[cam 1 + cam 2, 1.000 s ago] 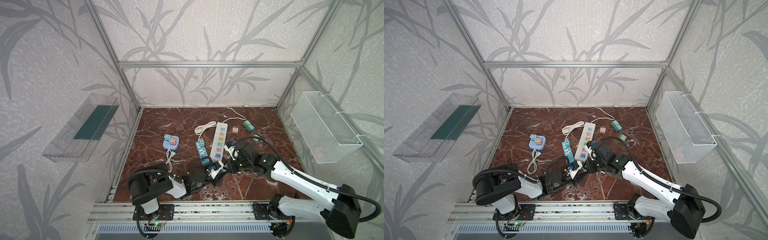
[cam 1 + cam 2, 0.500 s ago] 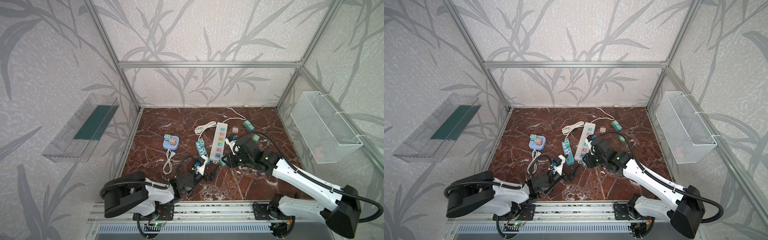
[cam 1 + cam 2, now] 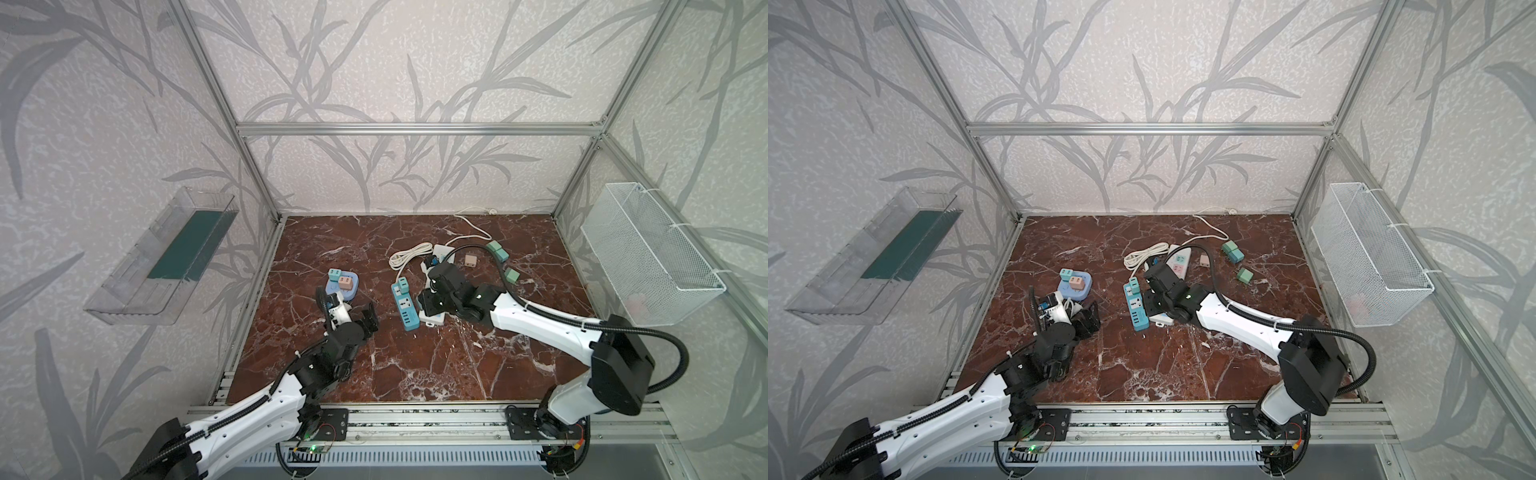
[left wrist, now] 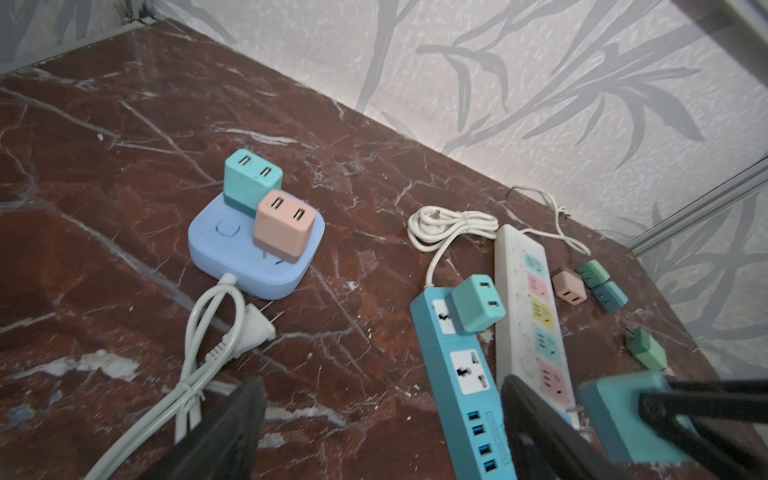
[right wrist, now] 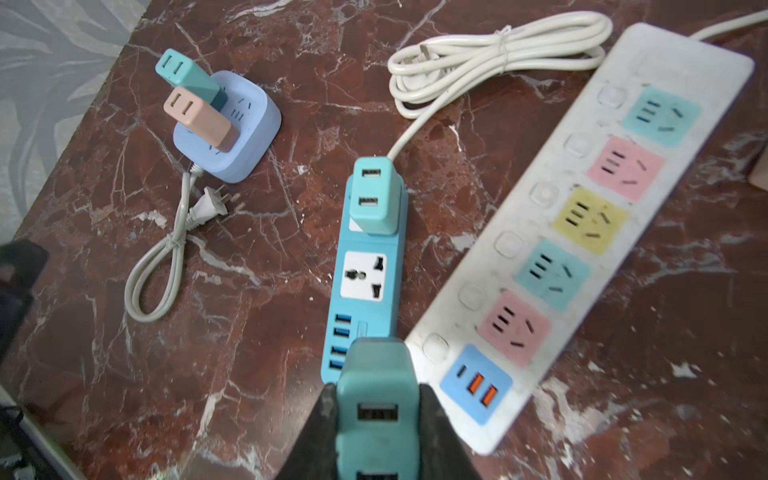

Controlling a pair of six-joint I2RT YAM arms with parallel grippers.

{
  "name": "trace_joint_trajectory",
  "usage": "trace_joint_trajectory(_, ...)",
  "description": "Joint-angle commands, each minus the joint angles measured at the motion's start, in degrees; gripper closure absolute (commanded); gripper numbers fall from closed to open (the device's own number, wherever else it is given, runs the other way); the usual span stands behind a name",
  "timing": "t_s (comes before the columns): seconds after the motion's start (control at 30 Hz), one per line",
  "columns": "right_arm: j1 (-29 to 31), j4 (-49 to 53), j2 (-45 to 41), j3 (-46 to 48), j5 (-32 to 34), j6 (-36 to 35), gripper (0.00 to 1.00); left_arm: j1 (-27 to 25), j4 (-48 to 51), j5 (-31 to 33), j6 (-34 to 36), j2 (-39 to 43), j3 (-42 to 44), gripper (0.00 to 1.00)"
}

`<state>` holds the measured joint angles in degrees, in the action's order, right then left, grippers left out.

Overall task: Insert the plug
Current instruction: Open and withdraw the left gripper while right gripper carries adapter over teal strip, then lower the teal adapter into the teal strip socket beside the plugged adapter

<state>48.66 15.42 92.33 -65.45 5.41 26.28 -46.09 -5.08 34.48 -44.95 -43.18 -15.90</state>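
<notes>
My left hand (image 4: 382,384) hangs empty, fingers wide apart, near the blue socket hub (image 4: 232,253) on the bench (image 3: 415,365). My right hand (image 5: 376,399) is clamped on the teal plug (image 5: 376,370), over the USB end of the teal strip (image 5: 365,286), beside the white strip (image 5: 582,232).

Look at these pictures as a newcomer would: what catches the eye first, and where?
The teal plug, clamped in the right arm's jaws over the near ends of two power strips, stands out first. The white strip shows a row of pastel sockets; the teal strip beside it carries one charger. Further left in both top views, a blue socket block holds a teal and a pink charger.
</notes>
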Motion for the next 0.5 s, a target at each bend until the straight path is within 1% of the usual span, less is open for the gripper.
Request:
trace_joint_trajectory(0.0,0.56,-4.55,4.2,-3.25,0.37,-1.65,0.9,0.31,0.82,-1.39,-4.59,0.22,1.13,0.1)
trace_joint_trajectory(0.07,0.6,-5.05,7.25,-4.17,1.06,-1.48,0.9,0.45,-2.29,-1.73,-5.09,0.17,3.11,0.1)
trace_joint_trajectory(0.13,0.6,-4.0,9.21,-5.74,1.86,-1.28,0.9,0.63,-1.93,-0.96,-5.44,0.58,3.83,0.1)
trace_joint_trajectory(0.47,0.9,-2.74,13.15,-8.29,6.61,-0.36,0.92,2.05,-2.99,-2.01,-3.88,3.88,5.53,0.08)
